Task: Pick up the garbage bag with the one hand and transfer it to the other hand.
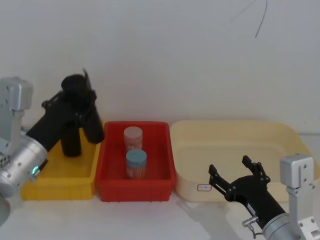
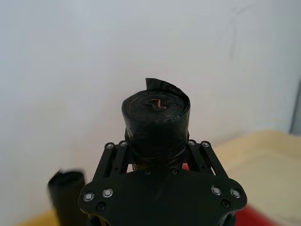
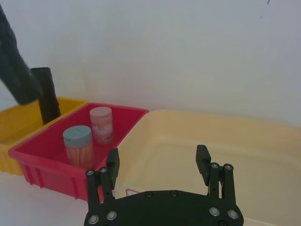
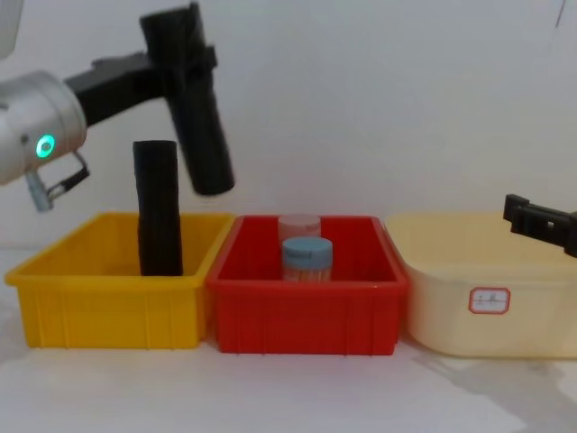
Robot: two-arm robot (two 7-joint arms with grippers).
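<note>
A plain white wall stands behind a white surface [image 4: 297,388] carrying three bins side by side: a yellow bin [image 4: 108,307] on the left, a red bin [image 4: 306,311] in the middle and a cream bin [image 4: 451,307] on the right. The left hand [image 4: 185,63], on the green-lit wrist, is clamped around the garbage bag [image 4: 200,126] near its upper end. The bag hangs tilted in the air, with its lower end above the border of the yellow and red bins. A second black roll [image 4: 158,216] stands upright in the yellow bin. Two jars, a pink-lidded jar [image 1: 133,136] and a blue-lidded jar [image 1: 136,162], sit in the red bin. The right hand [image 1: 229,165] hovers at the cream bin's front, its fingers spread wide and empty, well apart from the bag.
</note>
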